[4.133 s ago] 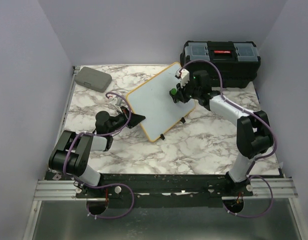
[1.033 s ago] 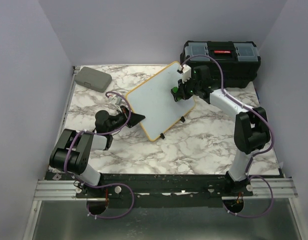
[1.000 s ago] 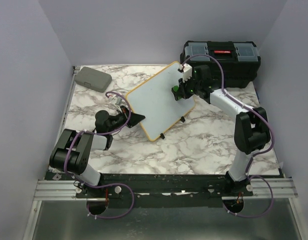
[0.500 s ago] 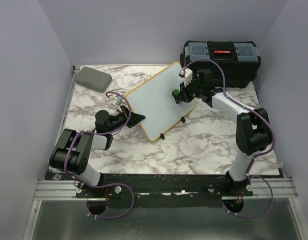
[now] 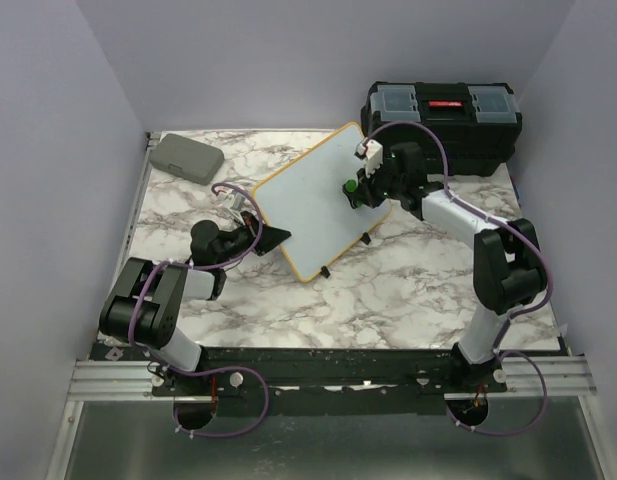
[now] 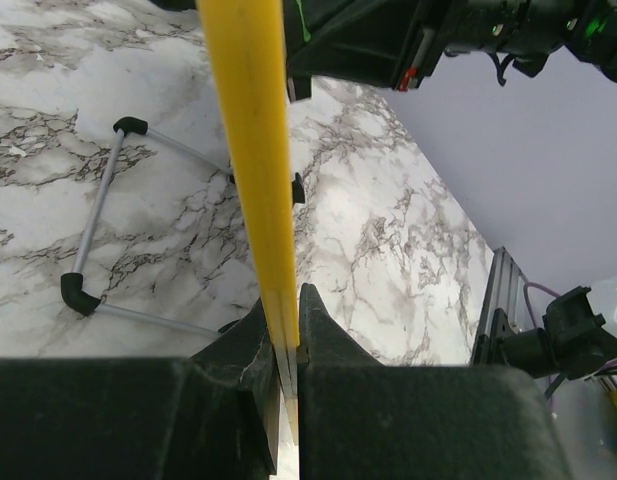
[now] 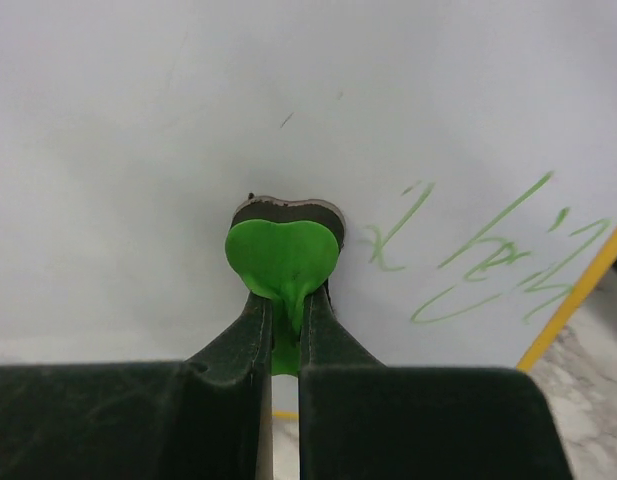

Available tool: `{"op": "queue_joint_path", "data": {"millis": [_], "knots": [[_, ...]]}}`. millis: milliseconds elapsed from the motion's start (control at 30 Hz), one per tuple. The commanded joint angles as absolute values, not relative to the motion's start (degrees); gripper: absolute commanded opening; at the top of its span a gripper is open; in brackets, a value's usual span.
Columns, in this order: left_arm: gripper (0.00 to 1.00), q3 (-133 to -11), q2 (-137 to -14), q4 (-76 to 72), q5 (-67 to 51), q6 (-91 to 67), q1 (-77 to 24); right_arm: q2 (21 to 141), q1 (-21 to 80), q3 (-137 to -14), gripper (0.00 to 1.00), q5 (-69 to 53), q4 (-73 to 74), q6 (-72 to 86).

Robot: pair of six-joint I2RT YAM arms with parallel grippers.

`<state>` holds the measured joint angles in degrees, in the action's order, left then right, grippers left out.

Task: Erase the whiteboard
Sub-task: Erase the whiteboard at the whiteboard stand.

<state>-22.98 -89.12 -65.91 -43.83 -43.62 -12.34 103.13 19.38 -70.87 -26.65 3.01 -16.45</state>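
The whiteboard [image 5: 313,205], white with a yellow frame, stands tilted near the table's middle. My left gripper [image 5: 275,238] is shut on its lower left yellow edge [image 6: 253,150]. My right gripper [image 5: 354,190] is shut on a small green eraser [image 7: 281,255] whose dark pad presses against the board face [image 7: 188,150]. Green handwriting [image 7: 488,260] shows on the board just right of the eraser, near the yellow frame [image 7: 578,295]. The board's black-tipped wire feet [image 6: 98,215] rest on the marble table.
A black toolbox [image 5: 443,115] stands at the back right, close behind my right arm. A flat grey case [image 5: 186,156] lies at the back left. The marble table [image 5: 408,290] ends at a metal rail by the arm bases.
My right gripper with the green eraser has shifted back and forth over the board's upper right part, ending slightly lower left than half a second ago. The left gripper and board have stayed still.
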Motion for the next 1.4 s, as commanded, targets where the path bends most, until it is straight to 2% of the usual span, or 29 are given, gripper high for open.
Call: {"op": "queue_joint_path", "data": {"millis": [0,133,267,500,600,1033,1233,1367], "knots": [[0.0,-23.72,-88.93,-66.98,-50.35,-42.41,-13.18,103.81,19.69,-75.65,0.01,-19.74,-5.49,-16.55],[0.0,-23.96,-88.79,-66.63,-50.44,-42.28,-13.18,104.47,19.69,-76.13,0.01,-20.94,-4.04,-18.01],[0.0,-24.32,-88.76,-66.54,-50.53,-42.35,-13.18,105.29,19.68,-75.76,0.01,-26.44,5.27,-22.88],[0.0,-24.79,-88.85,-65.93,-50.71,-42.01,-13.18,101.02,19.59,-64.34,0.01,-28.86,7.39,-31.94],[0.0,-25.0,-89.27,-66.32,-50.8,-42.35,-13.18,100.97,19.6,-63.36,0.01,-28.92,6.86,-31.34],[0.0,-25.13,-88.59,-65.35,-50.78,-42.01,-13.18,110.05,18.78,-84.04,0.01,-21.82,7.07,-12.94],[0.0,-25.08,-88.76,-65.57,-50.82,-42.1,-13.18,111.48,18.8,-87.79,0.01,-19.1,9.73,-9.46],[0.0,-25.1,-88.75,-65.59,-50.82,-41.98,-13.18,112.5,18.81,-87.32,0.01,-22.84,15.0,-12.87]]}}
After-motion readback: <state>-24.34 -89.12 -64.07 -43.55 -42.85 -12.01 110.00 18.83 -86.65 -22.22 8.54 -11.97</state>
